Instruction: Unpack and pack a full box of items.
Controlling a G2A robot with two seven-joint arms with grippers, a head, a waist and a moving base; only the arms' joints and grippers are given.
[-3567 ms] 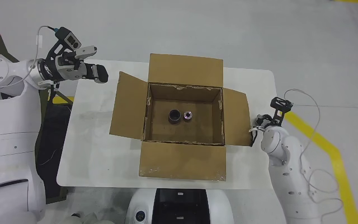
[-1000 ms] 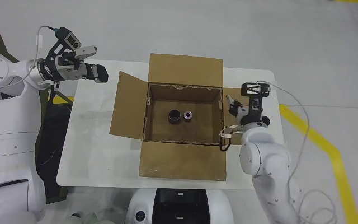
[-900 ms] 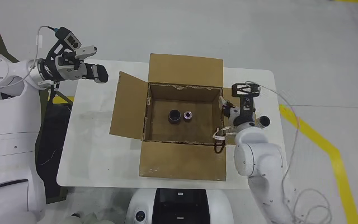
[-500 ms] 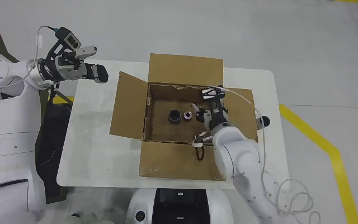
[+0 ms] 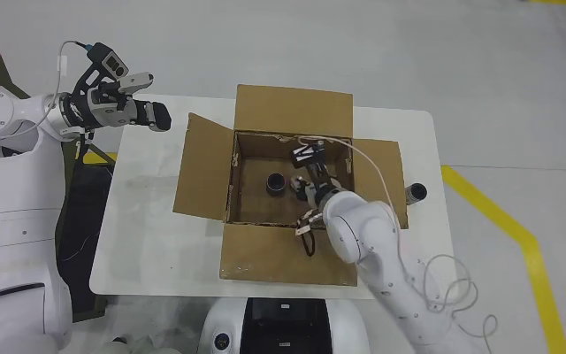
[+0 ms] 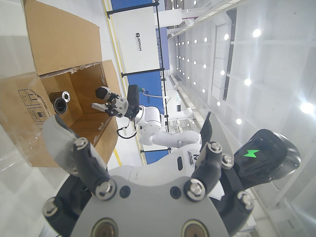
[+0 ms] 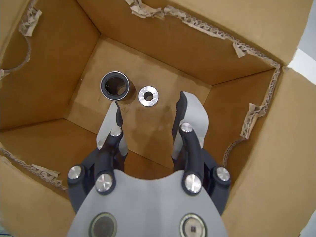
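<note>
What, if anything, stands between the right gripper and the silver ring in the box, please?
Nothing visible does. The right gripper hangs open over the box, with the ring on the floor below its fingertips. The black cylinder stands beside the ring, near one finger, so it might get brushed.

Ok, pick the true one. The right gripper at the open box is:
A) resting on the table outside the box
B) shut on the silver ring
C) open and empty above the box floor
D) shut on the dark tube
C: the right gripper has its fingers spread with nothing between them, while the silver ring and the dark tube sit ungrasped on the floor of the box.
</note>
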